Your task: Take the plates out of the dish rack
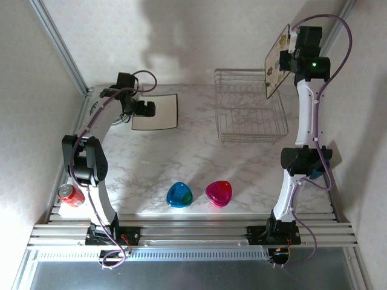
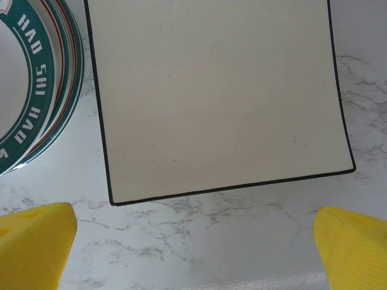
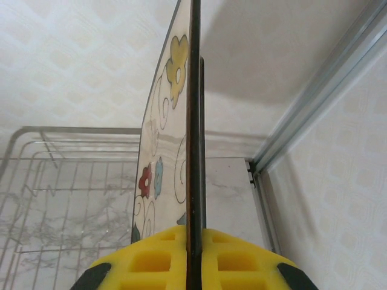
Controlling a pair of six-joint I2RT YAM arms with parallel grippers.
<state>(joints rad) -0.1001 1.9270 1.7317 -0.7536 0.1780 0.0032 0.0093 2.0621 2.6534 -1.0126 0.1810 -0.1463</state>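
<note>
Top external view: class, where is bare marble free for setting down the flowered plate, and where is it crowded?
Free: the strip between the square plate and the dish rack, and the broad patch bordered by rack, blue dish and pink dish. Crowded: the far-left corner, with the left gripper over that plate.

Blue dish (image 1: 179, 194), pink dish (image 1: 218, 193), red can (image 1: 71, 195)

Upper right, dish rack (image 1: 251, 115): thin shiny metal wire. Tabletop (image 1: 181, 157): smooth marble pattern, faint sheen. Square plate (image 2: 217, 96): matt cream, dark rim. Blue dish (image 1: 179, 194), pink dish (image 1: 218, 193): glossy translucent plastic.
</note>
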